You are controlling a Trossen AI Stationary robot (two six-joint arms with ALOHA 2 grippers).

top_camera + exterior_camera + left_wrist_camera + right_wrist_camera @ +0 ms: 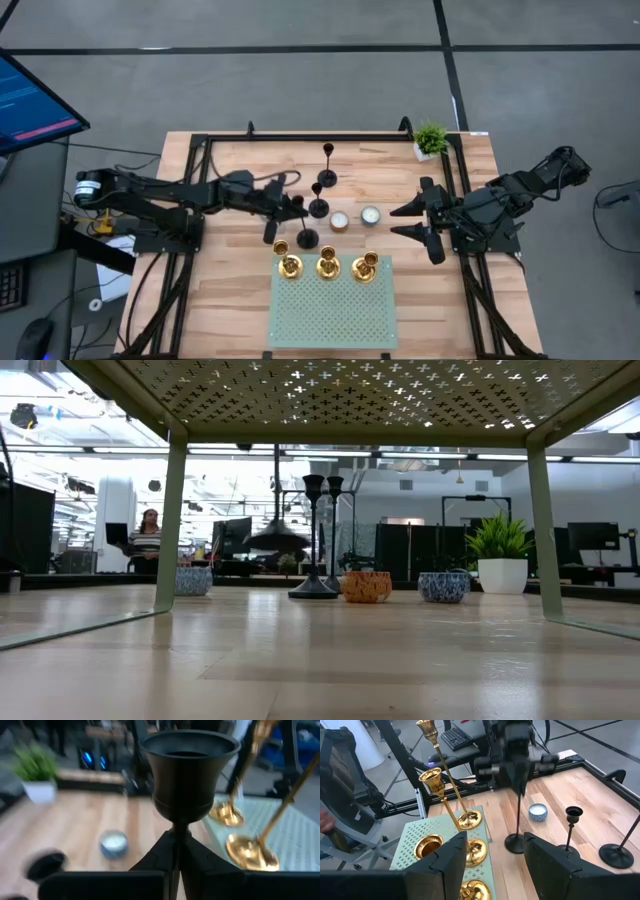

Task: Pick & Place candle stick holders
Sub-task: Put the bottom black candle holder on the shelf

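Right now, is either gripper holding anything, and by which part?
The left gripper grips a black candle stick holder by its stem, just under the cup. The right gripper holds nothing.

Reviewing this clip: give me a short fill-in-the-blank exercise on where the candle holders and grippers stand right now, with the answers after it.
1. The left gripper is shut on a ____ holder.
2. ____ gold holders stand on the green perforated stand.
3. The right gripper holds ____.
4. The potted plant stands at the table's far ____ corner.

Missing words: black; three; nothing; right
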